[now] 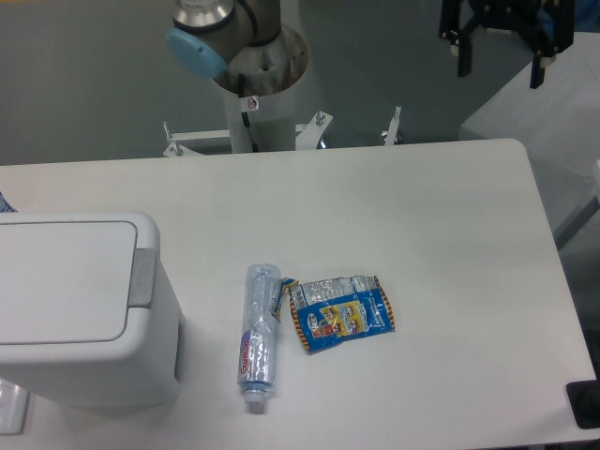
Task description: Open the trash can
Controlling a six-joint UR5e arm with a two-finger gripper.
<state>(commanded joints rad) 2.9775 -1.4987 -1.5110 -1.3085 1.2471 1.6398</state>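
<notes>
You have the trash can (80,309) at the left edge of the white table (441,234), toward the near side, with its left part cut off by the frame. It is a boxy white bin with rounded corners, and its flat rectangular lid (61,279) lies down flush — the can is shut. The grey hinge tab (142,278) sits on the lid's right edge, facing the middle of the table. Just to the right of the can, apart from it, a clear plastic bottle (258,323) lies on its side, running near to far, with its white cap toward you and a label of red and blue near that end. Beside the bottle's far half, touching it or very nearly so, lies a flattened blue snack wrapper (339,313) with silver at its far edge and a printed picture in its middle. Your gripper (497,42) hangs at the top right of the view, above and beyond the table's far right corner, well apart from the can; its two dark fingers (463,52) point down with a wide gap between them and nothing in it, so it stands spread. The arm's pale base column (258,75) (with a light-blue joint cap on it) rises behind the far edge of the table, left of centre, on a white metal frame — only its lower joints show here.
</notes>
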